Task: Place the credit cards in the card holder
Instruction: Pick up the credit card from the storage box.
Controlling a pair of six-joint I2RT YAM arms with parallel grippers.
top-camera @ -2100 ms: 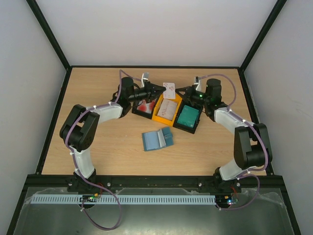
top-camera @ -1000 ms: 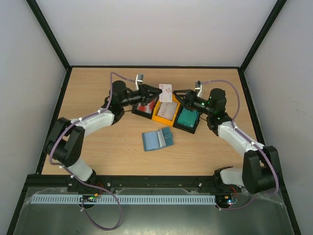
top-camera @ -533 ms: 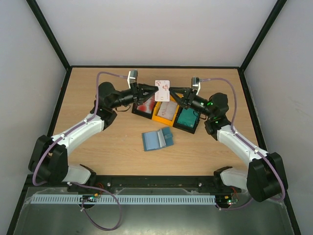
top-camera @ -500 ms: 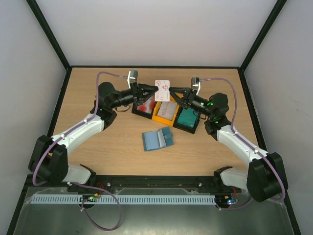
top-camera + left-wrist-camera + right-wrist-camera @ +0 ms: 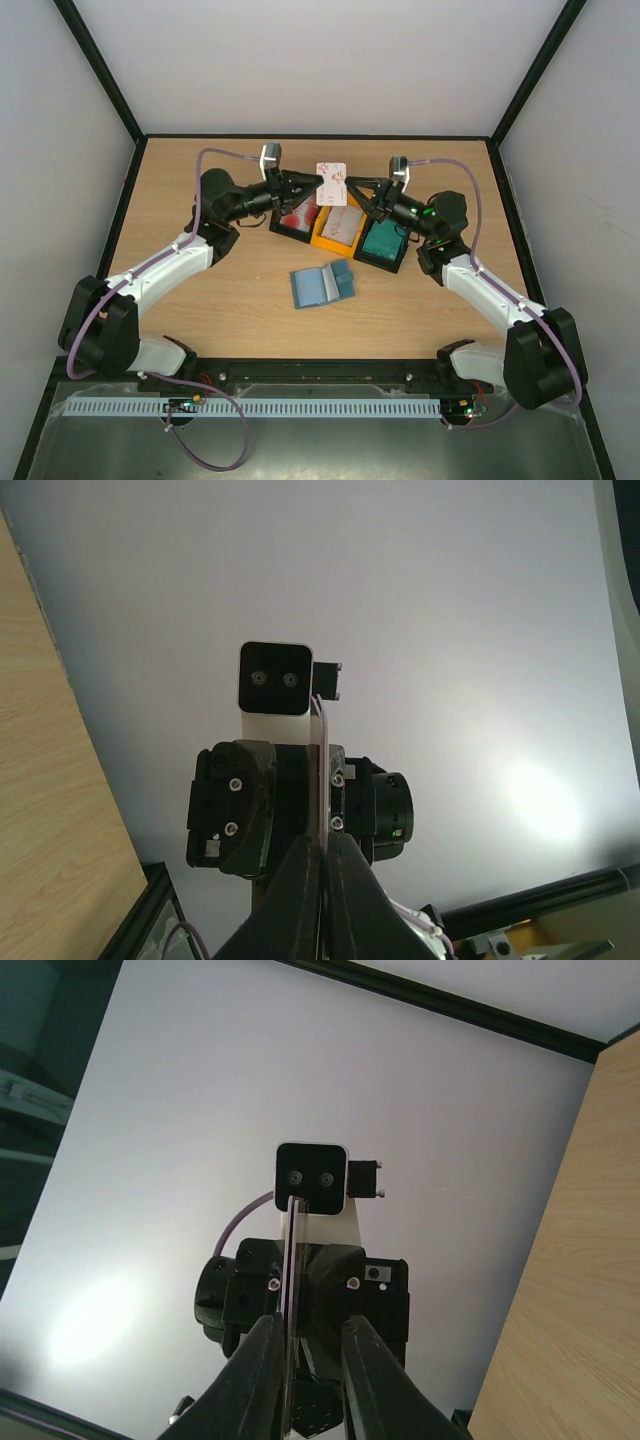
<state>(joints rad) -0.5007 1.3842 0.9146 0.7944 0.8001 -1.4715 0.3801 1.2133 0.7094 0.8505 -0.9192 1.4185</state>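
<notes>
Blue-teal card holder lies open at mid-frame on the worktop. Just beyond it sit three bins in a row: a black bin with red-and-white cards, a yellow bin with whitish cards, and another black bin with green cards. Above them, upper centre, a single card stands upright. The left tool is clamped on it. The right tool straddles its other edge, with a gap showing.

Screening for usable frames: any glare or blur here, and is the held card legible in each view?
Top external: evenly lit and sharp; the thin red-and-white plastic card shows its face. Left wrist: a bright glare patch on the white wall, lower right; the card is edge-on, a thin line. Right wrist: softer glare lower left; card edge-on.
</notes>
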